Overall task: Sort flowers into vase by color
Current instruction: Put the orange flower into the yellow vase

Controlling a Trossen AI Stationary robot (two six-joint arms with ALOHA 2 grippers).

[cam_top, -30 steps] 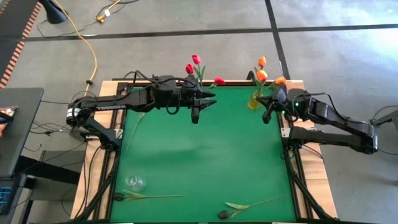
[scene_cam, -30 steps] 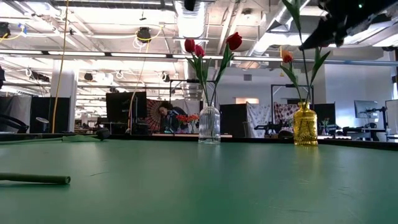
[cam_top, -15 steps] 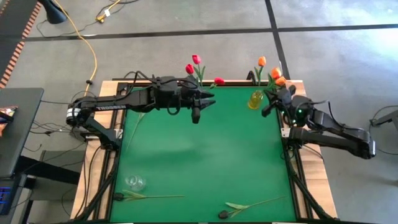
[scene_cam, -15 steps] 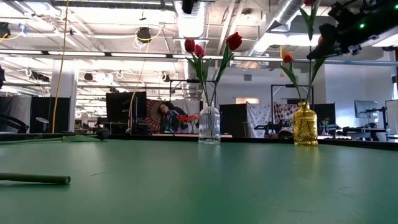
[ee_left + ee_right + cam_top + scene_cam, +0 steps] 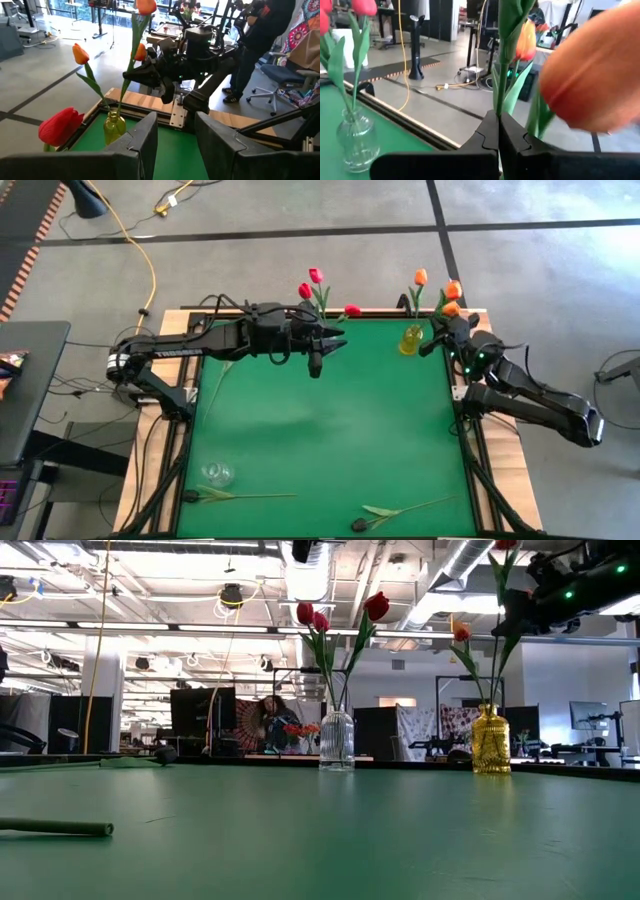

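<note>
A: State of the right gripper (image 5: pixel 498 131)?
B: Fingers clenched on an orange tulip (image 5: pixel 453 290) stem, above the yellow vase (image 5: pixel 411 340) at the counter's (image 5: pixel 330 430) far edge.
A: And the left gripper (image 5: pixel 322 350)?
B: Fingers released, beside the red tulips (image 5: pixel 312 284); open counter below.

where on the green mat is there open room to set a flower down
The middle of the green mat is bare, from below the left gripper down to the stems lying along the near edge. The far edge is crowded: clear vase, yellow vase, and the right gripper holding an orange tulip.
</note>
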